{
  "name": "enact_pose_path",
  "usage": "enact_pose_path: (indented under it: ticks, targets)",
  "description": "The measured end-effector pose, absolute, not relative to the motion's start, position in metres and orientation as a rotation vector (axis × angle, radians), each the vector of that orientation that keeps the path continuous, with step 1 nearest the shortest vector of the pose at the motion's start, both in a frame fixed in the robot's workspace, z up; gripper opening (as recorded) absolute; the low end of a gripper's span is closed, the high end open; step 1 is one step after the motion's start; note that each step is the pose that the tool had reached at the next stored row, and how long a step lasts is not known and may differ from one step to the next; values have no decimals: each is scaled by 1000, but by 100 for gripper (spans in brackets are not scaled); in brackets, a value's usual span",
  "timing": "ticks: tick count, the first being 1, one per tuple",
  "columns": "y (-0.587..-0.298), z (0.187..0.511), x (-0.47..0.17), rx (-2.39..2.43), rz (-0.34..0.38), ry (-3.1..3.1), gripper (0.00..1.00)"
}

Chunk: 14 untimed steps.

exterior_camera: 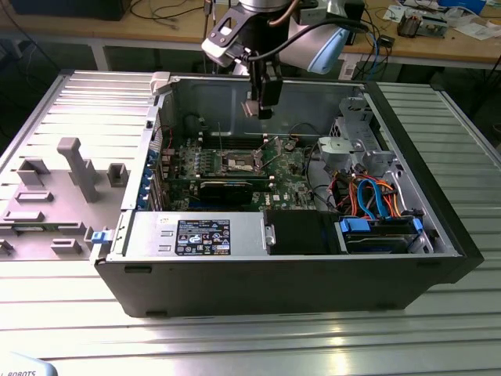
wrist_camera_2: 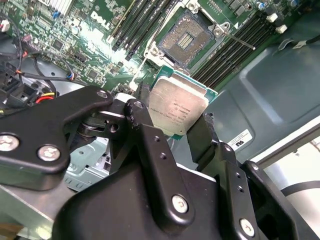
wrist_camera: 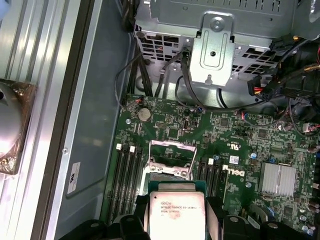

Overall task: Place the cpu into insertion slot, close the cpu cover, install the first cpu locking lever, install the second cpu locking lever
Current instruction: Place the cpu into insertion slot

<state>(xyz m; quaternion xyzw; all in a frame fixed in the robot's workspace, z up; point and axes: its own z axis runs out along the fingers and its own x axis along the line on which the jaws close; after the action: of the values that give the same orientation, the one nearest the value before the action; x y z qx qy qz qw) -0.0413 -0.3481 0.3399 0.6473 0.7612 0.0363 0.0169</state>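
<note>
Two fingers (wrist_camera_2: pixel 150 137) of the tool (wrist_camera_2: pixel 175 114) clamp the cpu (wrist_camera_2: pixel 177 100) by its edges, above the bare socket (wrist_camera_2: pixel 187 40) on the motherboard (wrist_camera: pixel 240 145); the cover (wrist_camera: pixel 172 144) stands raised.

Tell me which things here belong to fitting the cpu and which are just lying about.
Belong to the job:
- the cpu, held in the gripper above the motherboard
- the open insertion slot
- the cpu cover, standing open

Just lying about:
- the power supply
- the orange and blue cables
- the grey fixture tray outside the case
- the coin battery
</note>
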Motion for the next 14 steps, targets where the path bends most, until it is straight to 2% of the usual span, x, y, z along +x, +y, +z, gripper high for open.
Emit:
enact_pose_path:
  ticks: [14]
  targets:
    - [-348, 339, -41, 2016, 113, 2363, 54]
